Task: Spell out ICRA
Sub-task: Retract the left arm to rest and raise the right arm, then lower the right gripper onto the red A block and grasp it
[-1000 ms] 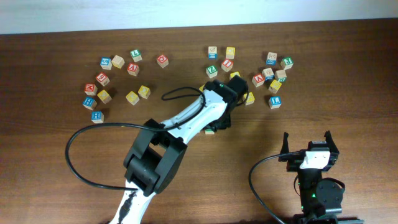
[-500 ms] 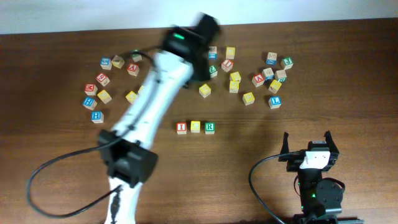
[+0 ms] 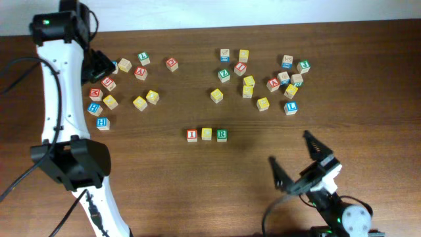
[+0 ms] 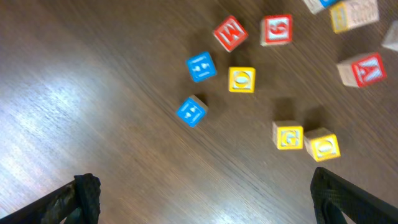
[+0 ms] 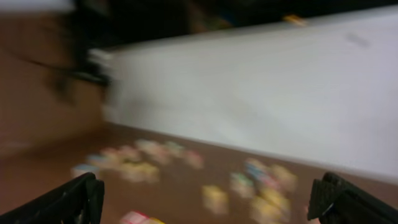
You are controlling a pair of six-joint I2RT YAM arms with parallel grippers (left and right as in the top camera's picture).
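Fetching the A (image 3: pixel 141 72) is the step you are on: the I (image 3: pixel 191 135), C (image 3: pixel 206 133) and R (image 3: pixel 222 135) sit close side by side in a row near the middle of the table (image 3: pixel 197 191), and the spot just right of the R is bare wood. An A lies in the far-left cluster, red face up. Your left gripper (image 3: pixel 100 64) hangs over that cluster's left part, a little left of the cube. In the left wrist view its jaws stand wide apart with nothing between them, and the A shows at the right edge, well off the line between the fingers. I judge your next move is to draw the left gripper away to the left while the right one reaches for the far-right cluster.

A pale cube (image 3: pixel 125 65) sits just left of the far-left A and a green-faced cube (image 3: pixel 143 58) just beyond it on the far side. The two yellow cubes (image 3: pixel 139 103) on the near side are clear of it. Don't be drawn by the red M (image 4: pixel 229 33) or the blue cubes (image 4: pixel 201 66) under the camera.

Your right gripper (image 3: pixel 293 153) is moving fast at the near right, jaws spread wide and holding nothing; its wrist view is too blurred to read. It is well apart from the row
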